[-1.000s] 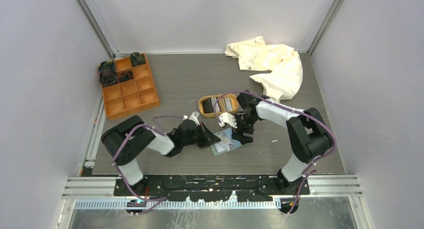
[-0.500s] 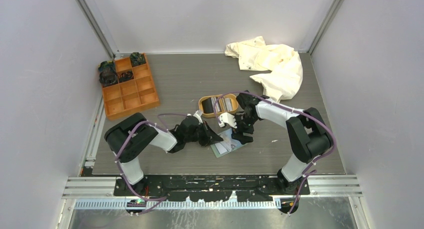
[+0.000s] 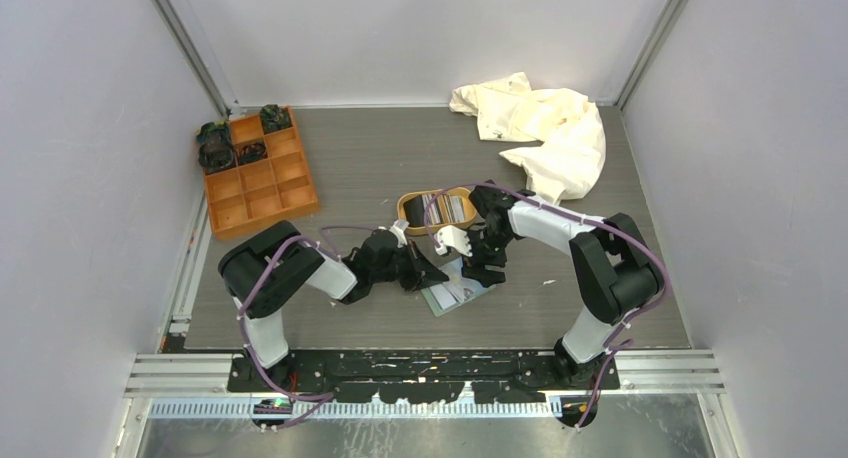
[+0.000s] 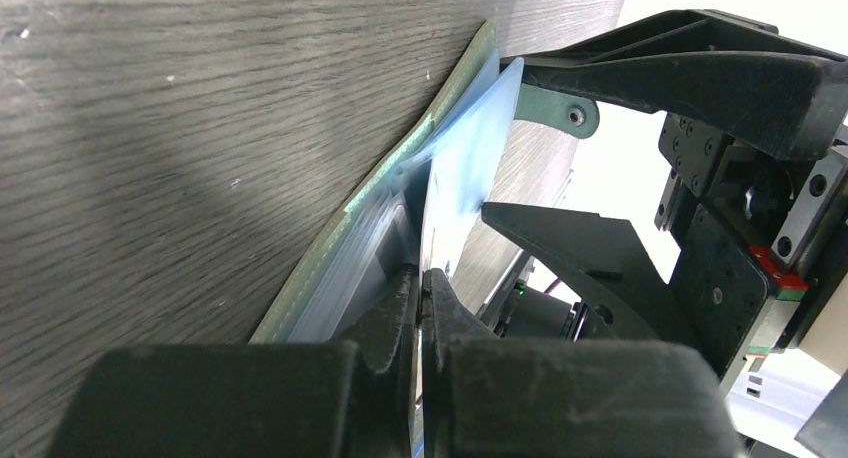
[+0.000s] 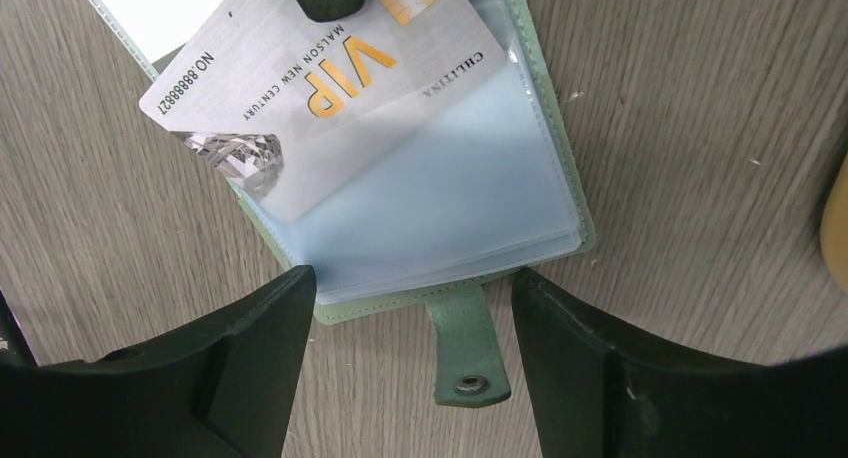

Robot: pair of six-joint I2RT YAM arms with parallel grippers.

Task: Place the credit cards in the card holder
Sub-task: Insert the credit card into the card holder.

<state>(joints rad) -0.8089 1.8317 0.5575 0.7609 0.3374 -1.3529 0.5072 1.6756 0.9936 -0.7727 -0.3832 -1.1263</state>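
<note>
Right wrist: credit card (image 5: 300, 88) corner overlaps card holder (image 5: 440, 228).

The sage-green card holder (image 5: 440, 218) lies open and flat on the desk (image 5: 700, 128), clear sleeves up, its snap tab (image 5: 468, 348) unfastened. A grey-white VIP card (image 5: 320, 88), gold-lettered, sits askew with one corner tucked under a sleeve.
</note>
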